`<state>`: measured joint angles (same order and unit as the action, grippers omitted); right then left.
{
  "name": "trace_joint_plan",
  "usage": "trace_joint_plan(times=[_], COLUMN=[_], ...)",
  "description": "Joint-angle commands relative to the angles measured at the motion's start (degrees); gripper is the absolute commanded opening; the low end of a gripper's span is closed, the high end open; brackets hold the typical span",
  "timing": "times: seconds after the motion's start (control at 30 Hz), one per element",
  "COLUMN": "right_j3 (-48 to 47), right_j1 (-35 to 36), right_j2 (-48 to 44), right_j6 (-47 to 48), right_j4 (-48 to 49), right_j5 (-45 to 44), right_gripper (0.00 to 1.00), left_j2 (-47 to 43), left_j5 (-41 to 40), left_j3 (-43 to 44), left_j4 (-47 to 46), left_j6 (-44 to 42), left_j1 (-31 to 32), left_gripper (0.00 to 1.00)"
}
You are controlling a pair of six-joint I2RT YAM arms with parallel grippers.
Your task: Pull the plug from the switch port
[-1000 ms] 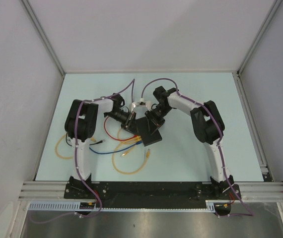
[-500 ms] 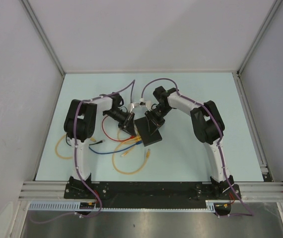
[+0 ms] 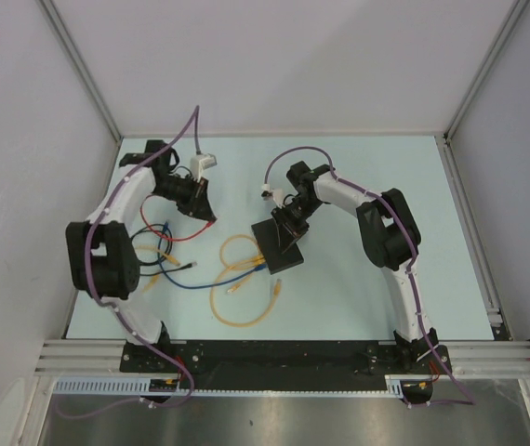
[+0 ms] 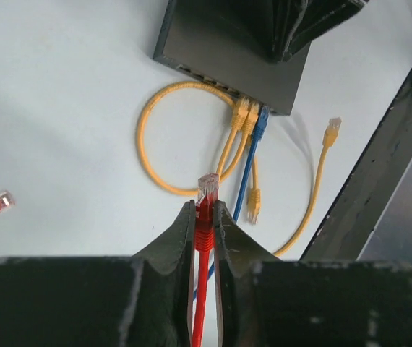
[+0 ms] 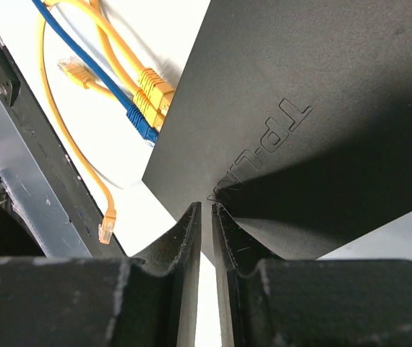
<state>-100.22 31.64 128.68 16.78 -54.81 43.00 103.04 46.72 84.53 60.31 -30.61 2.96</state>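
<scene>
Pale table (image 3: 358, 297) | switch (image 3: 279, 249) centre, light, slide-prone; right gripper (image 5: 206, 217) pressed together, apparently pinning it | red plug (image 4: 207, 189) left, stiff shell, limp cable; left gripper (image 4: 204, 210) pinches its body, well apart from switch

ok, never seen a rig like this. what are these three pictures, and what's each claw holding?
A robot's left arm and right arm are bolted at the near edge of a pale table. The wide picture is from a fixed camera above and behind them. The other two come from a camera on each wrist, looking along that arm's own fingers. On the table lies a flat black switch with two yellow cables and a blue cable plugged in, plus a loose yellow cable. The left gripper pinches a red plug, clear of the switch. The right gripper is shut, holding nothing; its tips are at the switch's top face, seemingly pinning it.
</scene>
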Motion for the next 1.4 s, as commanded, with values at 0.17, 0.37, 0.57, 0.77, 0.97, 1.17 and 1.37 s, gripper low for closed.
trace_joint_plan(times=[0.17,0.37,0.57,0.77,0.97,1.17,1.37], right_j3=[-0.1,-0.8,-0.5,-0.3,1.0,2.8,3.7], right_j1=[0.2,0.3,0.5,1.1,1.1,0.8,1.1], right_j2=[3.7,4.4,4.0,3.6,1.7,-0.4,-0.5], right_j6=[2.8,2.9,3.1,3.4,3.9,4.1,4.1], right_j4=[0.9,0.4,0.3,0.5,0.6,0.4,0.3], right_j5=[-7.1,-6.9,-6.7,-7.6,-8.4,-8.8,-8.8], right_gripper=[0.18,0.18,0.18,0.18,0.19,0.18,0.19], left_j2=[-13.1,-14.0,-16.1,-6.9,1.4,6.5,12.8], left_j5=[-8.7,-10.4,-3.1,2.8,6.1,6.7,8.8], left_j3=[-16.0,-23.9,-21.1,-18.5,-14.7,-13.9,-9.7], left_j4=[0.9,-3.8,-9.6,-19.0,-25.7,-30.8,-29.8], left_j6=[-7.4,-7.5,-1.4,11.5,17.9,21.7,22.3], left_j1=[-15.2,-21.2,-14.6,0.5,9.0,10.8,12.5], left_gripper=[0.0,0.2,0.56,0.6,0.61,0.61,0.53])
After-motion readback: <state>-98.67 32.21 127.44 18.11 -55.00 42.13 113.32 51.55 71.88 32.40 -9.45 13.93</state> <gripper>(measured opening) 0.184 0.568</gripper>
